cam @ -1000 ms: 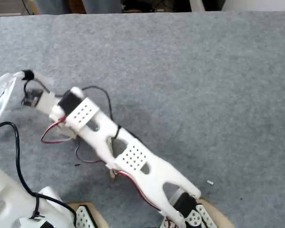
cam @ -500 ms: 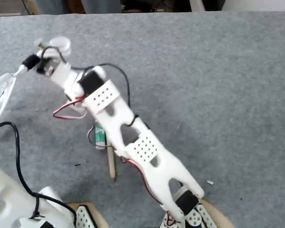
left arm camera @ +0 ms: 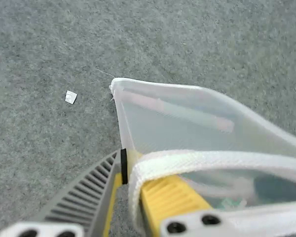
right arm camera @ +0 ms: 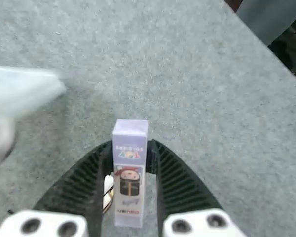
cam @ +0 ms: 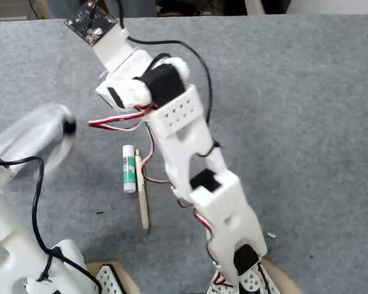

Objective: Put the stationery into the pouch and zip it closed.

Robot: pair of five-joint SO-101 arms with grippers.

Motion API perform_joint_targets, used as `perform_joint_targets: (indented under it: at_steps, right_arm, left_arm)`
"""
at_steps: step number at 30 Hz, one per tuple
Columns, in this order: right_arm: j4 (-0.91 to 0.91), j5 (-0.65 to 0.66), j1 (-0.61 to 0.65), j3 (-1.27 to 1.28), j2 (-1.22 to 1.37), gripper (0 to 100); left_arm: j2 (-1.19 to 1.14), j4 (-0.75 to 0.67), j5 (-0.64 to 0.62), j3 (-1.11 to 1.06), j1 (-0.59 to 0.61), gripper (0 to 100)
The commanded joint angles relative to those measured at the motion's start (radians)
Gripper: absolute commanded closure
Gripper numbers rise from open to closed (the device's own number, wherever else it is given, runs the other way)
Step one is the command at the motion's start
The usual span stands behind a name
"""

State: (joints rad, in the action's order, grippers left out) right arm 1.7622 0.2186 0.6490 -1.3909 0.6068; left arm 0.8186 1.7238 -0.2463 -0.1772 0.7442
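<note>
On the grey felt table (cam: 306, 122), the left gripper (left arm camera: 126, 168) pinches the clear pouch (cam: 30, 135) at 9 o'clock, a glue stick (cam: 129, 168) and pencil (cam: 143, 199) lie side by side toward 7, and the right gripper (right arm camera: 130, 153), at 11 near the dark room (cam: 190, 6), clamps a lilac box (right arm camera: 130, 133).

The right arm (cam: 196, 159) is white plastic with hole-dotted plates, a black motor (cam: 162, 82) and black and red cables (cam: 119, 116) (bare circuit board (cam: 91, 23) at the wrist). The right gripper (right arm camera: 130, 148) has black ribbed fingers (right arm camera: 84, 182), the left gripper (left arm camera: 124, 165) grey and yellow.
</note>
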Motion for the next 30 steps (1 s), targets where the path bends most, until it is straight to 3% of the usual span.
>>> perform_joint_targets:
  at_steps: [1,9,14,20,30]
  right_arm:
    - [0.005,-0.011,-0.012,0.122,-0.229,98.6]
    - [0.000,-0.011,-0.006,0.366,-0.584,98.6]
    - [-0.002,-0.011,0.000,0.441,-0.765,98.6]
    - [-0.018,-0.011,0.130,0.565,-0.941,98.6]
    - [-0.301,-0.011,0.157,0.812,-0.986,98.6]
  left_arm:
    - [0.008,0.008,0.012,0.013,-0.021,97]
    - [0.017,0.034,0.012,0.015,-0.142,97]
    - [0.017,0.034,-0.041,0.013,-0.280,97]
    - [0.017,0.034,-0.071,-0.038,-0.475,97]
    - [0.017,0.034,-0.026,-0.113,-0.479,97]
